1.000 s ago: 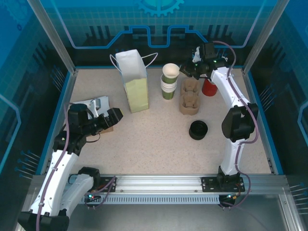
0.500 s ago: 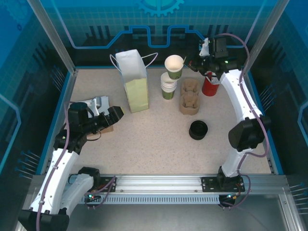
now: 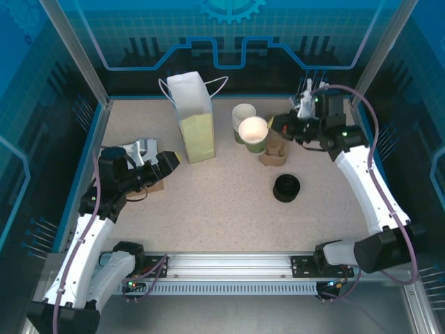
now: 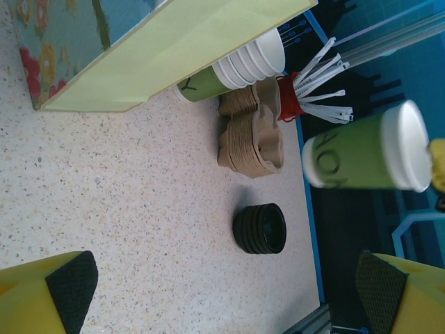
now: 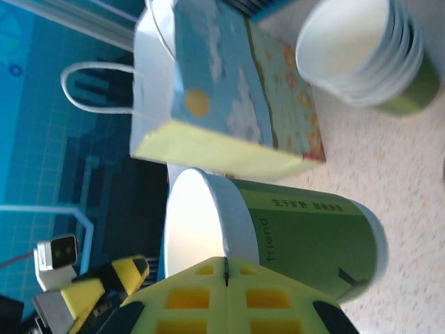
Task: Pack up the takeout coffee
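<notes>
My right end effector (image 3: pixel 271 129) is clamped on the rim of the lidless green cup (image 3: pixel 254 132), hanging mouth-up just beyond the stack of black lids (image 3: pixel 286 188), so that arm is nearer; my left end effector (image 3: pixel 161 168) sits spread open, far left of them.

My gripper (image 4: pixel 226 287): spread wide, nothing between my pads (image 4: pixel 69 285).
Green cup (image 4: pixel 351 158): lidless, white rim, apart from the nested cups (image 4: pixel 243 66).
Black lids (image 4: pixel 259 228): stacked on the table (image 4: pixel 139 209).
Cardboard carrier (image 4: pixel 250 136): beside nested cups and paper bag (image 4: pixel 174 49).
Red holder (image 4: pixel 287 97): white sticks inside.
</notes>
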`<state>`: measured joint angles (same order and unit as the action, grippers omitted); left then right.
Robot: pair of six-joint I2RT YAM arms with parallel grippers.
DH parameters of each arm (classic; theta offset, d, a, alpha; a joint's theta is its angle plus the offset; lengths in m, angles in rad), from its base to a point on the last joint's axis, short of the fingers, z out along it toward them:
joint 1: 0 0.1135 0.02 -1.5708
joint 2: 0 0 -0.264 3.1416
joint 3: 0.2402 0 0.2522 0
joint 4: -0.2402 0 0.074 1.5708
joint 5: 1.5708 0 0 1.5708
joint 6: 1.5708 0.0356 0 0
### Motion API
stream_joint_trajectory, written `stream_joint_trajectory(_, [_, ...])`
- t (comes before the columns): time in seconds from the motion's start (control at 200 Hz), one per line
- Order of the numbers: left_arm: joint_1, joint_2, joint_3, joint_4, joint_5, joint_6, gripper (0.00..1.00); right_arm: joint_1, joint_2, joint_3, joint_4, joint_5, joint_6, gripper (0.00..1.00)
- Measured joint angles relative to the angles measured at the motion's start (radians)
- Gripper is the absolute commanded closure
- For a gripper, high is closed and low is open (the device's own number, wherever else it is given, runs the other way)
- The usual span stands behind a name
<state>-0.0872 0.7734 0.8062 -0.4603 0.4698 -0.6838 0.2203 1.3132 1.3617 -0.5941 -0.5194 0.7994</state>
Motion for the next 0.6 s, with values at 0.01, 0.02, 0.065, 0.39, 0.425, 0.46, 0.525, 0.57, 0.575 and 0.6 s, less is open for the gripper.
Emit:
stream_joint_trajectory(0.01, [0.0,0.0,-0.001,0.0,0.0,0.0,0.01,0.004,-0.005,-0.015,0.006,-0.004,0.002,1.0])
stream_joint_trajectory(0.02, [0.0,0.0,-0.002,0.001,0.0,0.0,0.01,0.007,-0.007,-0.025,0.008,-0.007,0.003,1.0])
stream_joint_trajectory(0.065, [0.0,0.001,-0.006,0.003,0.0,-0.003,0.01,0.03,-0.019,-0.091,0.035,-0.018,0.023,1.0])
stream_joint_trajectory(0.39, [0.0,0.013,-0.031,0.023,0.0,-0.024,0.01,0.124,0.068,-0.453,0.285,-0.053,0.129,1.0])
stream_joint_trajectory(0.425, [0.0,0.015,-0.031,0.021,0.0,-0.024,0.01,0.123,0.078,-0.463,0.289,-0.048,0.124,1.0])
stream_joint_trajectory(0.46, [0.0,0.018,-0.031,0.02,0.0,-0.024,0.01,0.121,0.079,-0.468,0.288,-0.039,0.119,1.0])
stream_joint_trajectory(0.525, [0.0,0.021,-0.031,0.016,0.0,-0.021,0.01,0.119,0.068,-0.461,0.272,-0.018,0.086,0.99])
stream_joint_trajectory(0.57, [0.0,0.021,-0.032,0.011,-0.001,-0.018,0.01,0.119,0.061,-0.441,0.245,-0.008,0.052,0.98])
stream_joint_trajectory(0.575, [0.0,0.021,-0.032,0.011,-0.001,-0.018,0.01,0.119,0.061,-0.439,0.241,-0.007,0.049,0.98])
stream_joint_trajectory(0.6, [0.0,0.021,-0.033,0.011,-0.001,-0.017,0.01,0.119,0.06,-0.423,0.227,-0.004,0.032,0.97])
